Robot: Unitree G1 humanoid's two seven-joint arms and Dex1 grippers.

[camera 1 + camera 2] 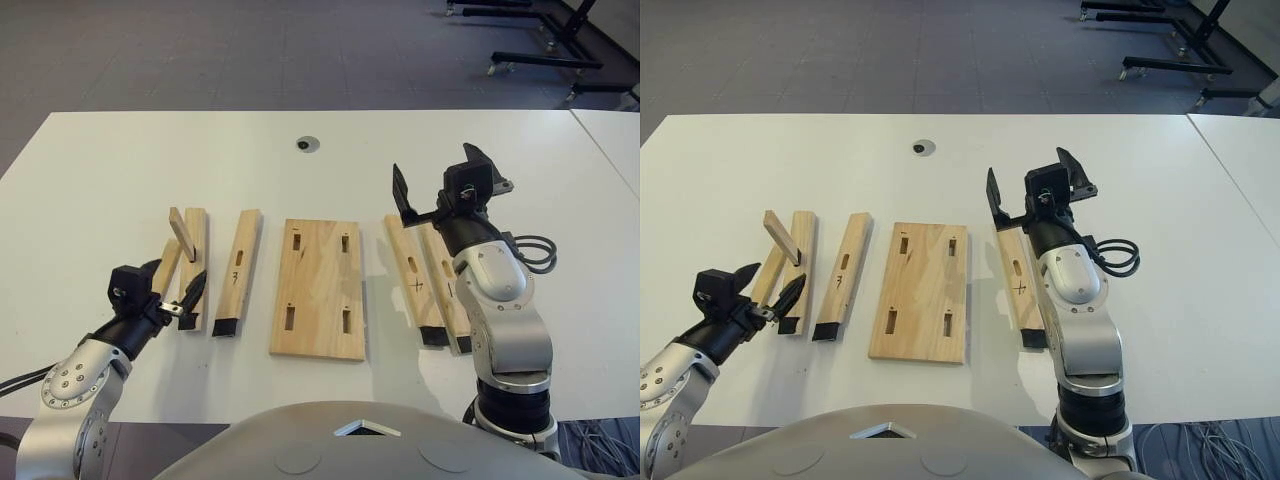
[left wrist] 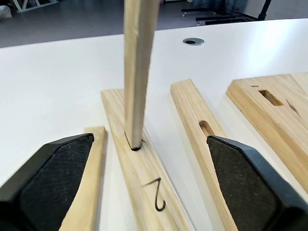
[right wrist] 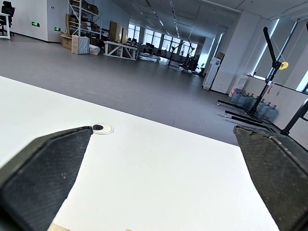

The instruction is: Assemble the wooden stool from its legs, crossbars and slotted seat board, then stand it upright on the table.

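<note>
The slotted seat board (image 1: 316,288) lies flat at the table's middle. To its left lie a leg (image 1: 238,270) and a second leg (image 2: 139,163), with a crossbar (image 2: 137,72) standing tilted in that second leg's slot. A thinner strip (image 1: 165,268) lies beside it. My left gripper (image 1: 190,300) is open at the near end of that leg, its fingers (image 2: 48,183) on either side and touching nothing. Two more legs (image 1: 412,275) lie right of the board. My right gripper (image 1: 440,180) hovers open above their far ends, holding nothing.
A round cable grommet (image 1: 307,144) sits in the white table (image 1: 120,170) behind the parts. A black cable (image 1: 535,250) loops off my right arm. Metal stands (image 1: 540,50) are on the floor beyond the table, and another table (image 1: 615,130) adjoins at the right.
</note>
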